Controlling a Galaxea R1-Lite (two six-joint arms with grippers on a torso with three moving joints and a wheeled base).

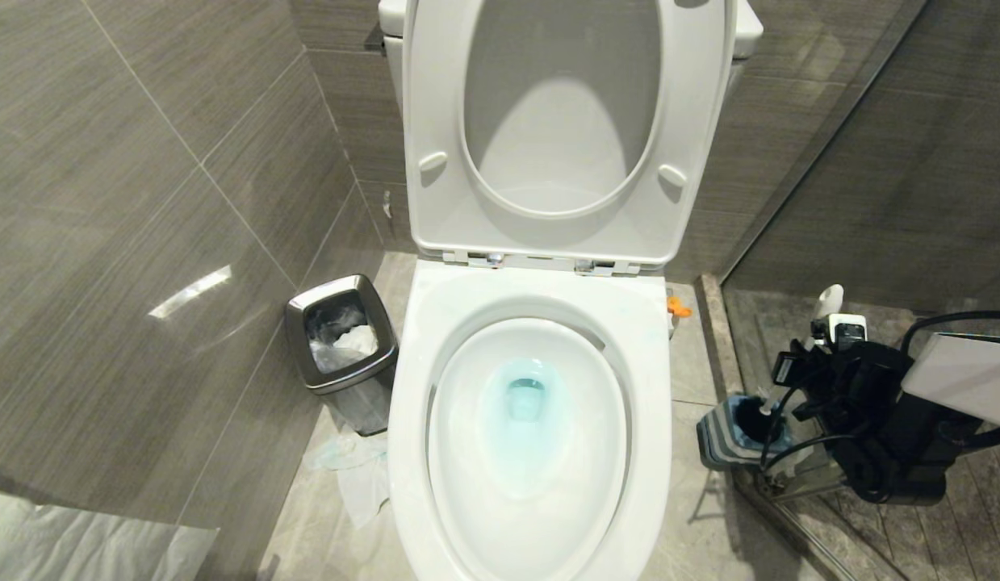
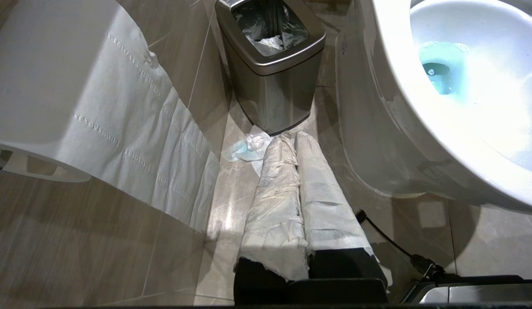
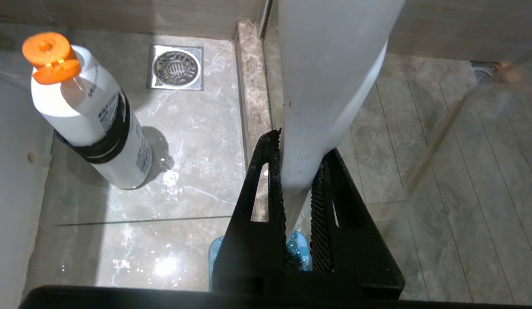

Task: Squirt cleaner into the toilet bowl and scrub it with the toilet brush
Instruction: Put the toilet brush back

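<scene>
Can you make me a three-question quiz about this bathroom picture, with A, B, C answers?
1. Where is the steel waste bin?
A. On the floor at the toilet bowl's left
B. On the tank
C. Inside the shower

2. What colour is the water in the bowl?
A. Yellow
B. Turquoise-blue
C. Pink

3. What is the right gripper doing?
A. Hanging open over the bowl
B. Holding the bottle
C. Gripping the toilet brush handle

Answers: 1 A, the head view shows the bin beside the bowl by the wall. 2 B, cleaner tints it. 3 C, its fingers clamp the whitish handle above the holder.
</scene>
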